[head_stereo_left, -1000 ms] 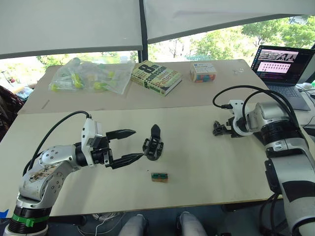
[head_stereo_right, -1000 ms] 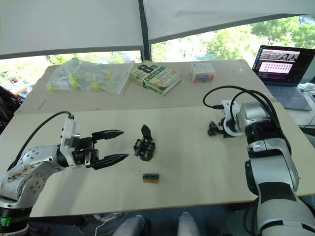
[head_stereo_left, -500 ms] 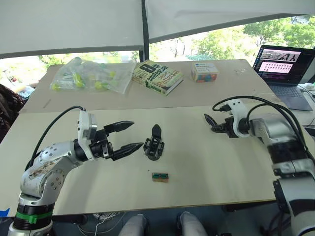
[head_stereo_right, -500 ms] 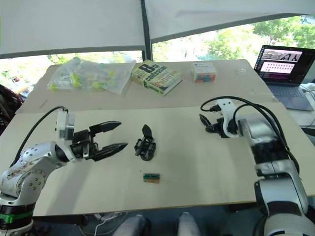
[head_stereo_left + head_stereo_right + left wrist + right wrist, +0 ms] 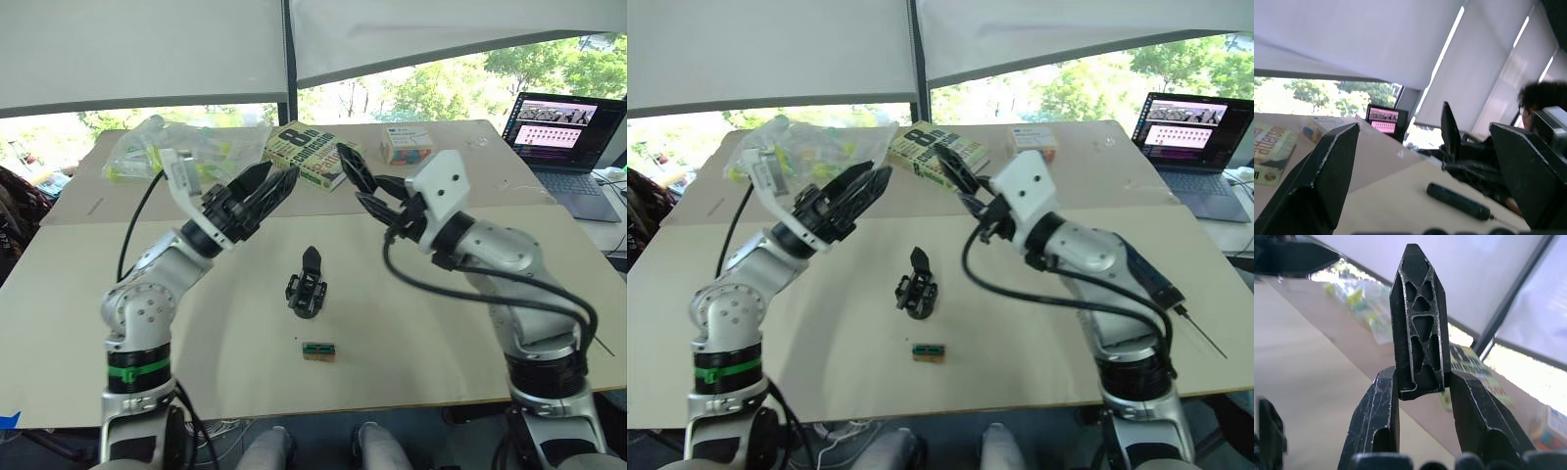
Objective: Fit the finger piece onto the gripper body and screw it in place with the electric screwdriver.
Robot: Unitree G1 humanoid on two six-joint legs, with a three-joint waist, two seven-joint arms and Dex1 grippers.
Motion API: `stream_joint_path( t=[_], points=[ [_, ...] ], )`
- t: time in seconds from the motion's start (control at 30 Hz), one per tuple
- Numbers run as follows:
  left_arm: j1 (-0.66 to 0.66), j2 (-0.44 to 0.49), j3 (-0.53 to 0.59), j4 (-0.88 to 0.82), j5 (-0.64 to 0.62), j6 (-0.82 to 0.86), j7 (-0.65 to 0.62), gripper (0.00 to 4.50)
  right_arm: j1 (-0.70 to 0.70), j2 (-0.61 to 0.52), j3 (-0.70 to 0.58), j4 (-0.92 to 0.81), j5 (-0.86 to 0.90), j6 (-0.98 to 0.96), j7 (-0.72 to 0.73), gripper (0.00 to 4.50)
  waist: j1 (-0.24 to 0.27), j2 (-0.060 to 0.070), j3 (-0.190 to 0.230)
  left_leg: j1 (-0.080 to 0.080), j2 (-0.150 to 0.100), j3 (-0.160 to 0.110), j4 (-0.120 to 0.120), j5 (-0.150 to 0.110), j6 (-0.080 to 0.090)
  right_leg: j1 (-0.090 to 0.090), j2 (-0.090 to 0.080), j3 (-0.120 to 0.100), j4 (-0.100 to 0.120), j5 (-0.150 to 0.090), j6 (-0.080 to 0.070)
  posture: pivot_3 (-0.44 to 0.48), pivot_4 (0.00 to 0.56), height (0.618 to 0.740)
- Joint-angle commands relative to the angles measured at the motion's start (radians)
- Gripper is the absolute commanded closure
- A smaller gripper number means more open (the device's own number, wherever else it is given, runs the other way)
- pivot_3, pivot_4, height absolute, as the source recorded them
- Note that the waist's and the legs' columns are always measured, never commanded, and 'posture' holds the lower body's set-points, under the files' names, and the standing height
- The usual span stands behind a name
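On the table [image 5: 411, 333], the nearest thing to the table's front edge is a small green-and-tan block [image 5: 317, 351]. Just beyond it stands the gripper body [image 5: 306, 286], its pointed black finger upright. Above and beyond the gripper body both arms are raised. The left gripper [image 5: 265, 191] hangs in the air with its jaws apart and nothing between them. The right gripper [image 5: 1420, 396] has its jaws clamped on the wide end of the finger piece [image 5: 1419, 323], point away from the wrist. Farther back lies a book [image 5: 312, 154] whose cover reads "8th confession". A colourful box [image 5: 406, 143], a plastic bag [image 5: 171, 147] and an open laptop [image 5: 563, 132] sit near it. The electric screwdriver [image 5: 1458, 201] lies flat on the table, far to the right side.
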Motion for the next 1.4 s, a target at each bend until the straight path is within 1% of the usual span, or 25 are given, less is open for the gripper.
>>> stream_joint_path(
  t=[0.03,0.13,0.4,0.5,0.7,0.73,0.77,0.9,0.93,0.97,1.0,1.07,1.13,1.17,1.2,1.27,1.33,1.4],
  points=[
    [-0.030,-0.035,-0.018,-0.015,-0.011,-0.002,0.034,0.00,0.002,0.013,0.011,-0.040,-0.052,-0.032,-0.042,3.40,0.000,0.000,0.000,0.000,0.000,0.000,0.000,0.001,-0.001,0.000,0.000,0.000,0.000,0.000,0.000,0.000,0.150,0.740],
    [-0.045,-0.075,-0.021,-0.020,-0.034,0.000,0.056,0.00,0.010,0.013,0.039,-0.037,-0.090,-0.051,-0.047,3.40,0.000,0.000,0.000,0.000,0.000,0.000,0.000,0.002,-0.003,0.000,0.000,0.000,0.000,0.000,0.000,0.000,0.150,0.740],
    [-0.046,-0.097,-0.041,-0.013,-0.028,0.002,0.055,0.00,0.017,0.032,0.076,-0.040,-0.130,-0.070,-0.035,3.40,-0.007,0.000,0.000,0.001,0.001,0.000,-0.001,0.001,-0.002,0.000,0.002,0.001,0.001,0.000,0.000,0.000,0.150,0.740],
    [-0.044,-0.104,-0.047,-0.009,-0.030,0.003,0.053,0.85,0.017,0.033,0.081,-0.042,-0.138,-0.080,-0.026,3.40,-0.006,0.000,0.000,0.001,0.001,0.000,-0.001,0.001,-0.001,0.000,0.002,0.001,0.001,0.000,0.000,0.000,0.150,0.740],
    [-0.042,-0.123,-0.050,-0.016,-0.025,-0.012,0.049,3.79,0.023,0.035,0.081,-0.047,-0.134,-0.082,-0.009,3.40,-0.006,0.000,0.000,0.001,0.001,0.000,-0.001,0.001,-0.001,0.000,0.002,0.001,0.001,0.000,0.000,0.000,0.150,0.740],
    [-0.042,-0.127,-0.049,-0.018,-0.027,-0.013,0.051,4.40,0.026,0.036,0.080,-0.050,-0.127,-0.077,-0.001,3.40,-0.006,0.000,0.000,0.001,0.001,0.000,-0.001,0.001,-0.001,0.000,0.002,0.001,0.001,0.000,0.000,0.000,0.150,0.740],
    [-0.042,-0.130,-0.048,-0.019,-0.028,-0.013,0.054,4.50,0.028,0.036,0.081,-0.052,-0.124,-0.075,0.004,3.40,-0.006,0.000,0.000,0.001,0.001,0.000,-0.001,0.001,-0.001,0.000,0.002,0.001,0.001,0.000,0.000,0.000,0.150,0.740],
    [-0.048,-0.145,-0.043,-0.027,-0.041,-0.011,0.066,4.50,0.038,0.044,0.070,-0.063,-0.102,-0.071,0.023,3.40,-0.005,0.000,0.000,0.001,0.001,0.000,-0.001,0.001,-0.001,0.000,0.002,0.001,0.001,0.000,0.000,0.000,0.150,0.740],
    [-0.053,-0.150,-0.041,-0.031,-0.050,-0.010,0.072,4.50,0.038,0.048,0.064,-0.065,-0.098,-0.072,0.023,2.90,-0.005,0.000,0.000,0.001,0.001,0.000,-0.001,0.001,-0.001,0.000,0.002,0.001,0.001,0.000,0.000,0.000,0.150,0.740],
    [-0.059,-0.156,-0.037,-0.035,-0.062,-0.007,0.082,4.50,0.037,0.050,0.057,-0.066,-0.094,-0.075,0.026,2.30,-0.006,0.000,0.000,0.001,0.001,0.000,-0.001,0.001,0.000,0.000,0.002,0.001,0.000,0.000,0.000,0.000,0.150,0.740],
    [-0.065,-0.162,-0.032,-0.037,-0.070,-0.010,0.091,4.50,0.036,0.046,0.050,-0.067,-0.085,-0.078,0.039,2.08,-0.006,0.000,0.000,0.001,0.001,0.000,-0.001,0.000,0.000,0.000,0.002,0.001,0.000,0.000,0.000,0.000,0.150,0.740],
    [-0.081,-0.168,-0.016,-0.035,-0.087,-0.018,0.107,4.50,0.036,0.025,0.024,-0.070,-0.050,-0.080,0.079,1.35,-0.005,0.000,0.000,0.001,0.001,0.000,-0.001,0.000,0.000,0.000,0.002,0.001,0.001,0.000,0.000,0.000,0.150,0.740],
    [-0.099,-0.164,0.010,-0.026,-0.105,-0.026,0.115,4.50,0.042,-0.013,-0.020,-0.069,0.011,-0.087,0.153,0.71,-0.005,-0.001,0.000,0.001,0.000,0.000,-0.001,0.000,0.001,0.000,0.002,0.001,0.000,0.000,0.000,0.000,0.150,0.740],
    [-0.106,-0.154,0.022,-0.019,-0.115,-0.023,0.112,4.50,0.043,-0.037,-0.041,-0.063,0.040,-0.098,0.193,0.27,-0.005,-0.001,0.000,0.001,0.000,0.000,-0.001,0.000,0.001,0.000,0.002,0.001,0.000,0.000,0.000,0.000,0.150,0.740],
    [-0.112,-0.128,0.032,-0.009,-0.121,-0.016,0.092,4.50,0.043,-0.070,-0.075,-0.051,0.099,-0.077,0.252,0.02,-0.004,-0.001,0.000,0.001,0.000,0.000,-0.001,0.000,0.002,0.001,0.002,0.001,0.000,0.000,0.000,0.000,0.150,0.740],
    [-0.119,-0.068,0.048,0.015,-0.152,0.024,0.042,4.50,0.039,-0.139,-0.126,-0.022,0.198,-0.029,0.355,0.02,-0.005,-0.001,0.000,0.001,0.000,0.000,-0.001,0.000,0.002,0.001,0.002,0.001,-0.001,0.000,0.000,0.000,0.150,0.740],
    [-0.120,0.012,0.058,0.039,-0.190,0.072,-0.045,4.50,0.029,-0.200,-0.165,0.015,0.285,0.006,0.442,0.02,-0.008,-0.001,0.000,0.001,0.001,0.000,-0.001,-0.001,0.002,0.001,0.002,0.001,-0.001,0.000,0.000,0.000,0.150,0.740],
    [-0.125,0.112,0.056,0.074,-0.223,0.151,-0.142,4.50,0.005,-0.258,-0.194,0.060,0.372,0.081,0.514,0.02,-0.011,-0.001,0.000,0.002,0.001,0.000,-0.001,-0.001,0.003,0.001,0.003,0.001,0.000,0.000,0.000,0.000,0.150,0.740]
  ],
)
